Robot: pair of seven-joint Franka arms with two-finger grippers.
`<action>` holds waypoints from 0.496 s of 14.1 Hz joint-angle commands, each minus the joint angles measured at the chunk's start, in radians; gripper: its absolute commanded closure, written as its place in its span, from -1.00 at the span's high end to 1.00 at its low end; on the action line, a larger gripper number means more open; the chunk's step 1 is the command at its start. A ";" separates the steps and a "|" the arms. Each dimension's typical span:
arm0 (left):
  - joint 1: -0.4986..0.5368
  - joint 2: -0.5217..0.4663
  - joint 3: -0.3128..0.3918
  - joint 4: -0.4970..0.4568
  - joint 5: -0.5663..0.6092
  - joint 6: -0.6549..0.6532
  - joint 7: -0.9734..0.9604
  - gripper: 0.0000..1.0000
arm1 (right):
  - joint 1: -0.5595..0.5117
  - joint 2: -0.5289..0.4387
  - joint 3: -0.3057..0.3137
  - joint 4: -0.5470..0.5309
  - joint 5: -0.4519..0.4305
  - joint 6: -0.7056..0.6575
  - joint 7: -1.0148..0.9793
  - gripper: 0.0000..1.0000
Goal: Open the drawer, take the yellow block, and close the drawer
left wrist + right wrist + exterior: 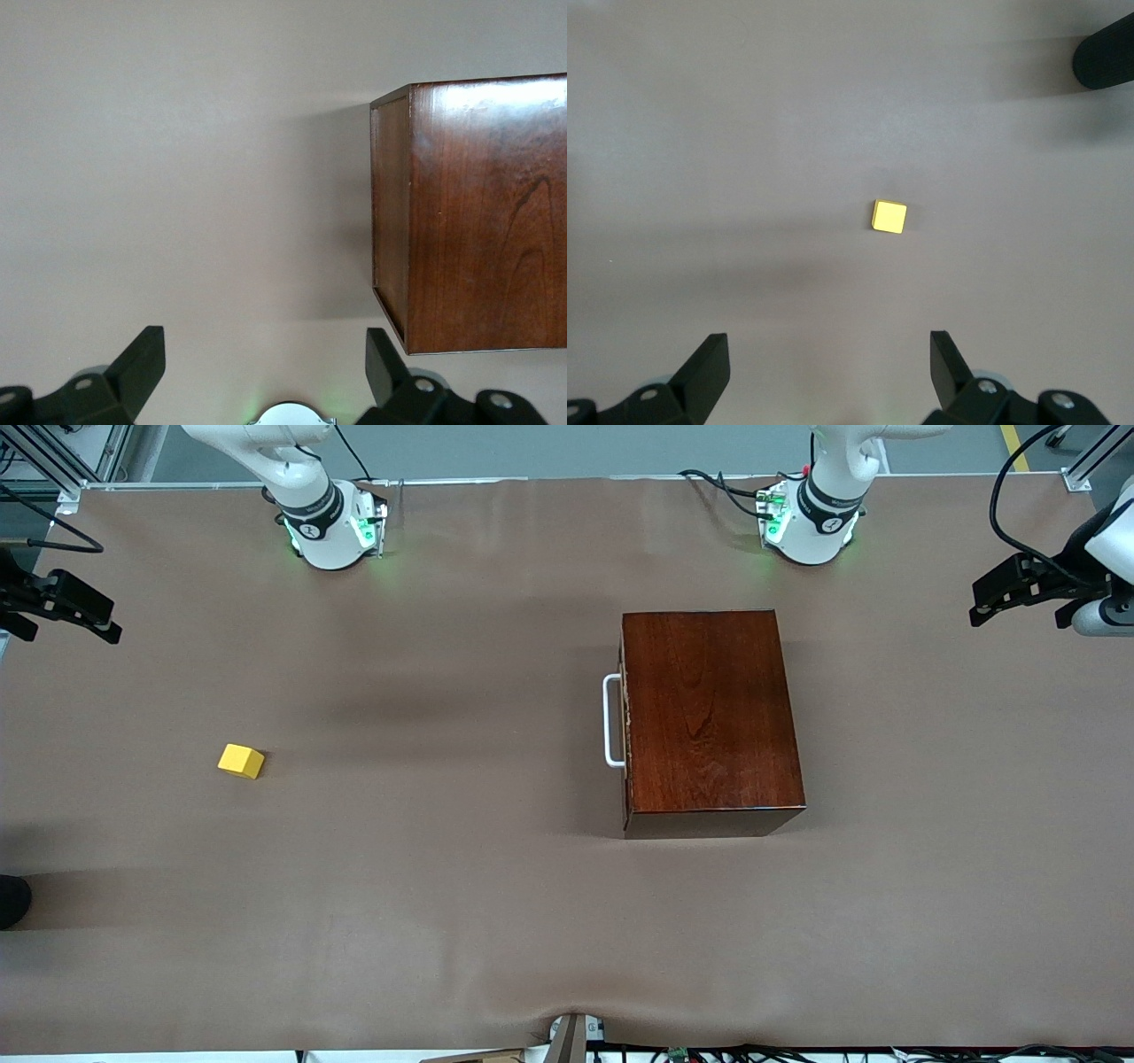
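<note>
The glossy dark reddish-brown wooden box (709,708) stands on the table toward the left arm's end. The drawer is shut inside it, and only its white U-shaped handle (611,720) shows, facing the right arm's end. The yellow block (241,761) lies on the bare table toward the right arm's end. My right gripper (113,623) hangs open and empty high over that end, and its wrist view shows the block (889,216) ahead of the gripper (830,354). My left gripper (974,605) is open and empty over the left arm's end, and its wrist view shows it (266,354) beside the box (478,212).
The two arm bases (332,522) (811,518) stand along the table's back edge. A dark rounded object (13,899) sits at the table's edge at the right arm's end and also shows in the right wrist view (1103,57). A small mount (571,1036) sits at the front edge.
</note>
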 commanded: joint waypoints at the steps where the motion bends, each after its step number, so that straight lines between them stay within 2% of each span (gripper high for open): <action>1: 0.019 -0.005 -0.012 0.001 0.023 -0.011 0.013 1.00 | -0.004 0.000 0.002 0.006 -0.003 -0.004 -0.001 1.00; 5: 0.019 0.025 -0.013 0.049 0.009 -0.011 0.019 1.00 | -0.010 0.001 0.002 0.006 0.002 -0.006 -0.001 1.00; 7: 0.019 0.023 -0.052 0.048 0.015 -0.011 0.016 1.00 | -0.009 0.001 0.001 0.006 0.008 -0.006 -0.001 1.00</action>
